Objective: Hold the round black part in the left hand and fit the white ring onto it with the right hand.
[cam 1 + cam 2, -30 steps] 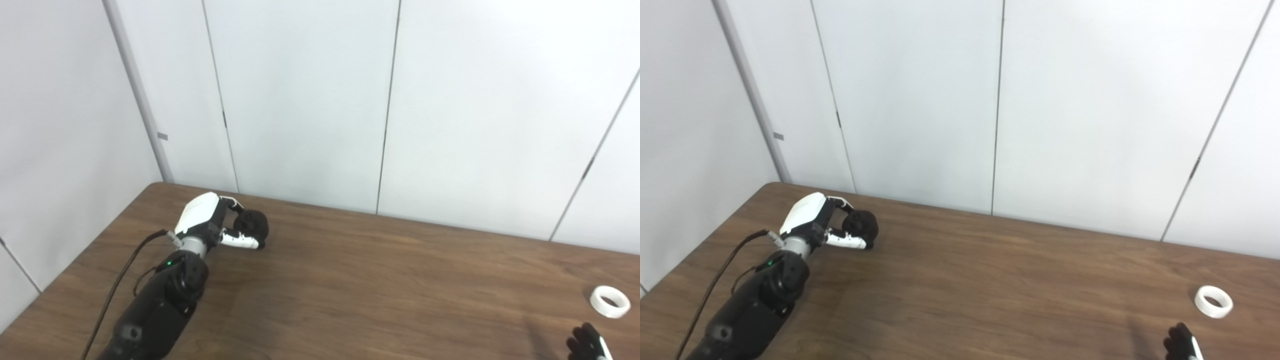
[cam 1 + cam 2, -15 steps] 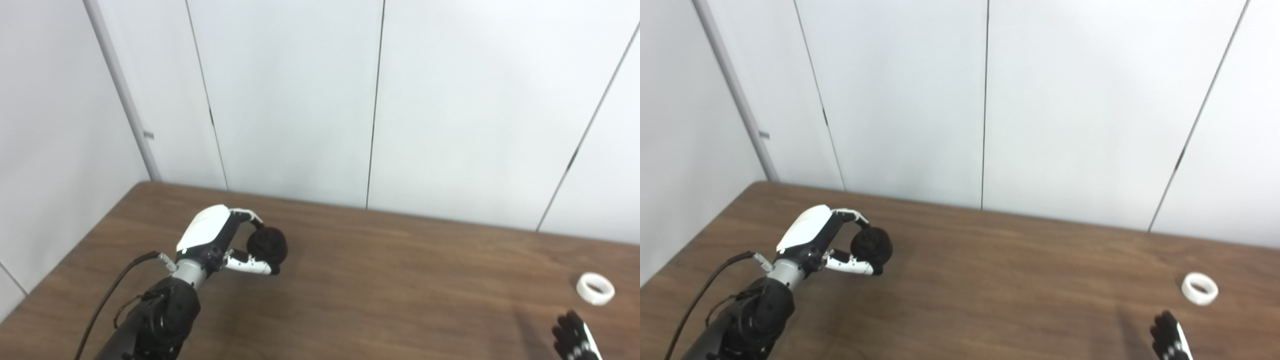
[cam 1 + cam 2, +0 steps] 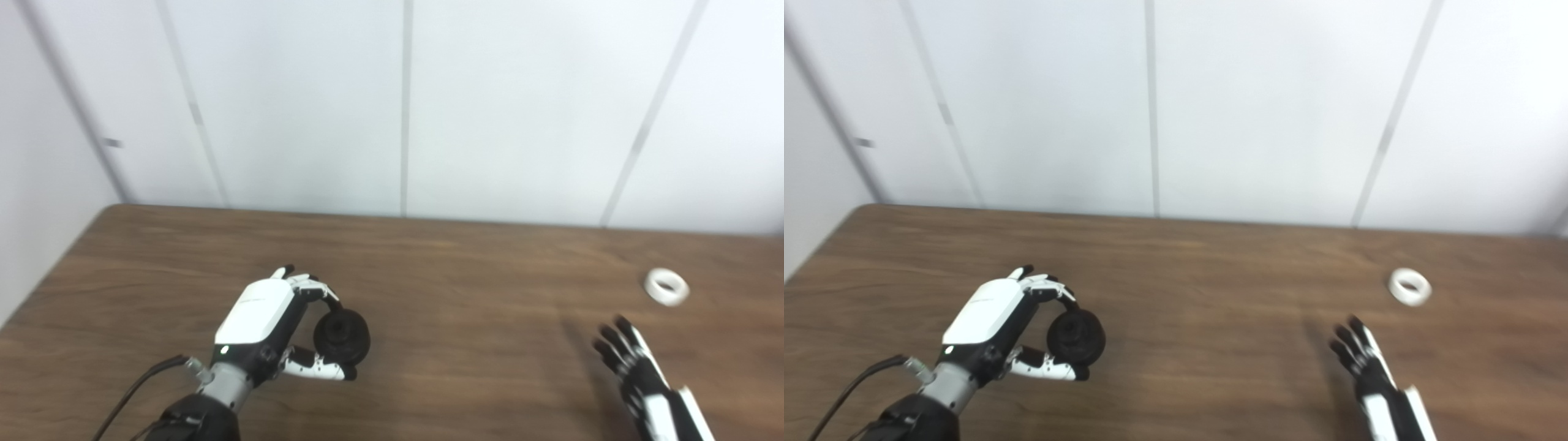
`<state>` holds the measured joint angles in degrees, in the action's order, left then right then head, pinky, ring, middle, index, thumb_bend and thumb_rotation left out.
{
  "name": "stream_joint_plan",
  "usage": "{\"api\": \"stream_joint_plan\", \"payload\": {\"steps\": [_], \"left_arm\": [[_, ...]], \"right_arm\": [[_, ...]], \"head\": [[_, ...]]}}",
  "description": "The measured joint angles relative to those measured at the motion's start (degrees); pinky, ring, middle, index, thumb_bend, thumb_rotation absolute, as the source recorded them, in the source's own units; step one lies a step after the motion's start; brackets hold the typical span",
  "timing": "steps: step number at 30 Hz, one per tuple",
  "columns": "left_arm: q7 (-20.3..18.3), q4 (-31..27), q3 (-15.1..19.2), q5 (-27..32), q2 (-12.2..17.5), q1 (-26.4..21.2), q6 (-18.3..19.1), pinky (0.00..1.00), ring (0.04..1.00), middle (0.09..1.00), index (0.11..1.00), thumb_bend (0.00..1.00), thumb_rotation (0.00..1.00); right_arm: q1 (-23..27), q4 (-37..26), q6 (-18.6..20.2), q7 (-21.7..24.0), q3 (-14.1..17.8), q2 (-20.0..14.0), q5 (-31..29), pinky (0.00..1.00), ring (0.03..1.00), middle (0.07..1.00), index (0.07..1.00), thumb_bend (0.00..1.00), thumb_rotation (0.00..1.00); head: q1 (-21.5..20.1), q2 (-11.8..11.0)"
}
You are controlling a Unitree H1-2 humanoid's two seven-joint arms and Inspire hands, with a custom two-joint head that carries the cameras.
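Left eye view: the left hand grips the round black part between fingers and thumb, raised slightly above the table, apparently clear of it. The white ring lies flat at the far right, untouched.

Right eye view: the right hand rises from the lower edge, empty, fingers spread and extended. The white ring lies beyond those fingertips and a little to their right, near but apart; the right hand is far nearer it than the left. Motion blur softens detail.
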<state>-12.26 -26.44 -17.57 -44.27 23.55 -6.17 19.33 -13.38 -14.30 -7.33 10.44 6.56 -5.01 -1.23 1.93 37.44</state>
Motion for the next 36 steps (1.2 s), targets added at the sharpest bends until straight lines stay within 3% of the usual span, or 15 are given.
{"api": "stream_joint_plan", "payload": {"steps": [9, 16, 23, 36], "left_arm": [[-2.06, -1.76, -2.24, -3.18, -1.94, 3.04, -0.96, 0.98, 0.873, 0.768, 0.485, 0.52, 0.05], [-1.99, -1.75, -4.17, -4.10, -3.81, 5.67, -5.02, 1.00, 0.883, 0.770, 0.485, 0.52, 0.05], [-1.76, -1.62, -4.47, -5.50, -6.31, 7.94, -7.84, 1.00, 0.893, 0.783, 0.486, 0.52, 0.05], [-1.52, 0.38, -4.34, -6.87, -7.31, 9.78, -11.37, 1.00, 0.924, 0.802, 0.485, 0.52, 0.05]], "right_arm": [[0.00, -2.02, 0.53, -0.49, -0.41, 0.06, 2.09, 0.90, 0.890, 0.916, 0.938, 0.63, 0.93], [0.00, -2.50, 2.05, -0.99, -0.79, 0.11, 2.78, 0.91, 0.894, 0.912, 0.933, 0.63, 0.91], [0.00, -3.95, 3.42, -1.01, -1.04, 0.14, 2.78, 0.93, 0.896, 0.915, 0.935, 0.64, 0.92], [0.00, -4.96, 5.22, -1.16, -1.32, 0.21, 2.79, 0.93, 0.889, 0.909, 0.930, 0.61, 0.92]], "head": [[-2.99, 2.11], [-4.13, 3.08], [-4.92, 3.60], [-7.38, 5.01]]}}
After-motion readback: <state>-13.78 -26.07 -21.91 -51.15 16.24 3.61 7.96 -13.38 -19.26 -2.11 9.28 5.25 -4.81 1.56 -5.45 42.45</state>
